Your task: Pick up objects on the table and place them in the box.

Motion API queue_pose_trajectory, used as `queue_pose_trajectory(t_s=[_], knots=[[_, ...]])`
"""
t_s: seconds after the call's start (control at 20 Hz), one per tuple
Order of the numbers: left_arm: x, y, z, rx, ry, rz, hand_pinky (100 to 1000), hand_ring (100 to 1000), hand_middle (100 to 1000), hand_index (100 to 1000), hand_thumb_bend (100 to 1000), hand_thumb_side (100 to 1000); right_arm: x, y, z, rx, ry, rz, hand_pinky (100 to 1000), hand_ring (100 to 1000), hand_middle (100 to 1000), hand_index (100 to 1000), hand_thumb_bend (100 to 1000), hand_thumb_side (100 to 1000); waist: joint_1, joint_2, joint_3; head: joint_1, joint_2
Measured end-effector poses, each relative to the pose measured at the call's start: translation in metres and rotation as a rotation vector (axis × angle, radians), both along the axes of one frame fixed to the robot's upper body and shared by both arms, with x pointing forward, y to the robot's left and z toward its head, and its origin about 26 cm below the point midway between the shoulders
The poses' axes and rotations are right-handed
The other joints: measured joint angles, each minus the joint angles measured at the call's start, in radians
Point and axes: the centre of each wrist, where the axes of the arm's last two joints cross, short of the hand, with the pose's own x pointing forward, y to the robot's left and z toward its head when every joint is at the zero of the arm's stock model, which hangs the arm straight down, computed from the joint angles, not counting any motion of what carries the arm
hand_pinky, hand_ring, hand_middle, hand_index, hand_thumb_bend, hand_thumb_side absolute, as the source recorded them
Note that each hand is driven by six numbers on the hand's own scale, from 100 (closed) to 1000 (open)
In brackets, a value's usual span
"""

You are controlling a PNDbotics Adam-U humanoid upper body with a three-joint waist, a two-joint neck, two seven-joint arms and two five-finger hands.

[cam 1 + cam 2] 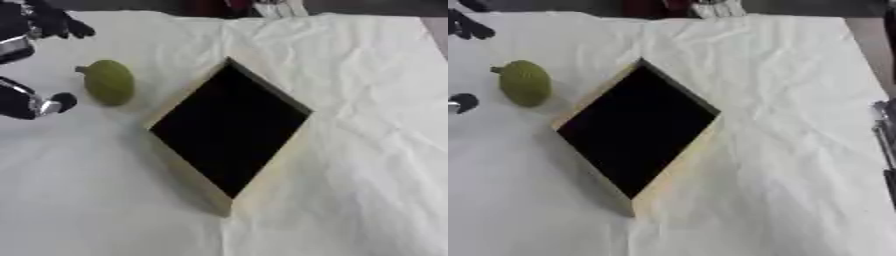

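A green, pear-shaped fruit [108,82] with a short stem lies on the white cloth, just left of the box. The box [197,180] is a shallow wooden one with a black inside, turned like a diamond at the middle of the table, and nothing shows in it. My left hand [16,47] comes in at the left edge and is open. Its fingers [61,25] are spread above the fruit and its thumb [57,103] sits below and left of it, with no contact. A dark and silver part of my right arm [884,135] shows at the right edge.
A crumpled white cloth [367,150] covers the table. At the far edge stand a red thing [210,7] and a white thing [280,7]. The cloth ends at the upper right corner, with bare surface [437,27] beyond.
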Motion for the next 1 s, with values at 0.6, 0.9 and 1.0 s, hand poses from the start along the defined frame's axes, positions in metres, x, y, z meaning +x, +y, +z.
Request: queue_pose_trajectory(t_s=[0.6,0.9,1.0], knots=[[0.054,-0.005,-0.016,0.049,0.089,0.066,872,839,826,922,442,100,0.000,0.001,-0.001,-0.002,0.005,0.004,842,774,783,889,297,714,0.002,0.000,-0.006,0.004,0.004],[0.074,-0.002,-0.026,0.038,0.168,0.082,871,841,821,915,443,100,0.000,0.002,-0.001,0.003,0.006,0.008,842,774,782,888,299,714,0.001,0.002,-0.009,0.004,0.004],[0.080,-0.001,-0.029,0.032,0.187,0.088,871,842,820,915,440,100,0.000,0.002,-0.002,0.004,0.007,0.008,842,774,781,888,300,714,0.001,0.002,-0.010,0.004,0.004]])
